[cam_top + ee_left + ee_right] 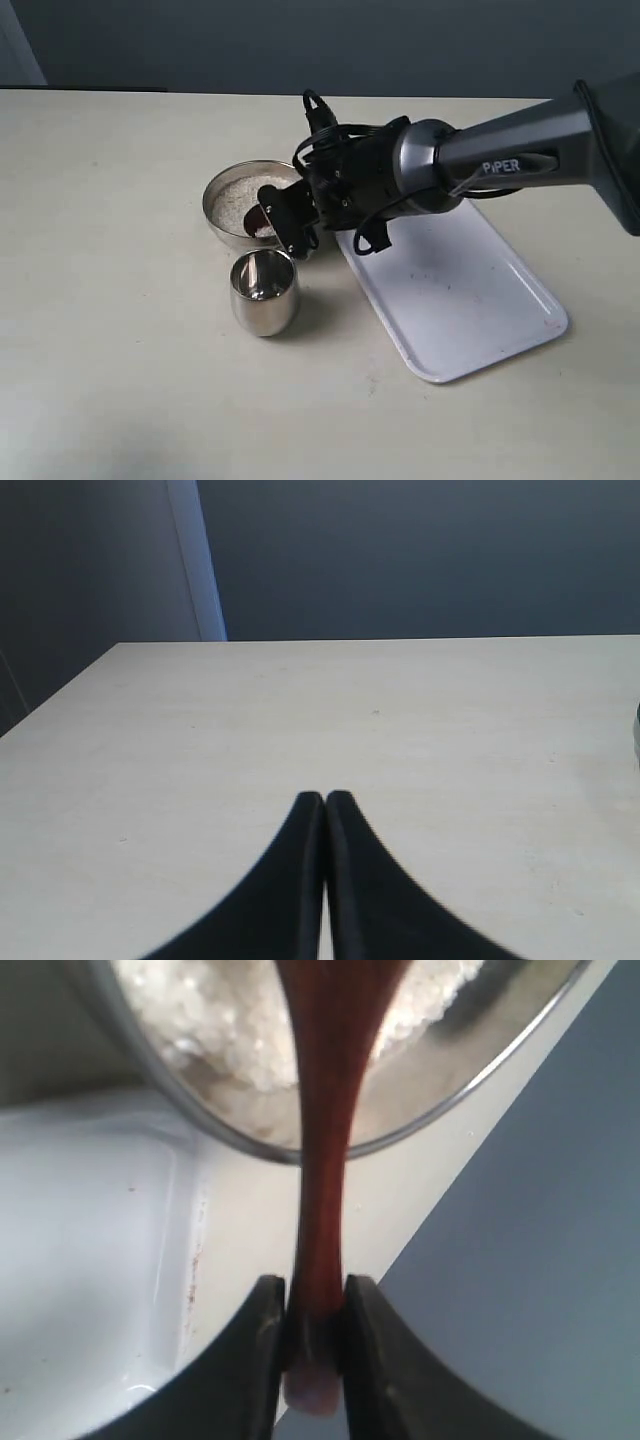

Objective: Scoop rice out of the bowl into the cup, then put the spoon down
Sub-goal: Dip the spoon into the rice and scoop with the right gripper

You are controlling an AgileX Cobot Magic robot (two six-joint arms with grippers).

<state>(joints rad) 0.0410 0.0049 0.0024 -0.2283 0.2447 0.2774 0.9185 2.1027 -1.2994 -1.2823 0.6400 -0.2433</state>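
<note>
Left gripper (325, 800) hangs over the matte pale table (300, 720), black jaws pressed together. Shiny round steel bowl (213, 200) holds grainy white rice (237, 195), with the steel cup (264, 292) just beside it. Right gripper (315, 1305) has its jaws clamped on the glossy red-brown spoon (325, 1140), scoop in the bowl. Arm (500, 140) reads "PiPER". Smooth white tray (460, 300) on the right.

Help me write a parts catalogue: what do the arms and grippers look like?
The right arm is grey metal with white PiPER lettering, a black wrist and looped black cables. Both the right gripper and left gripper have straight, tapering black fingers.
</note>
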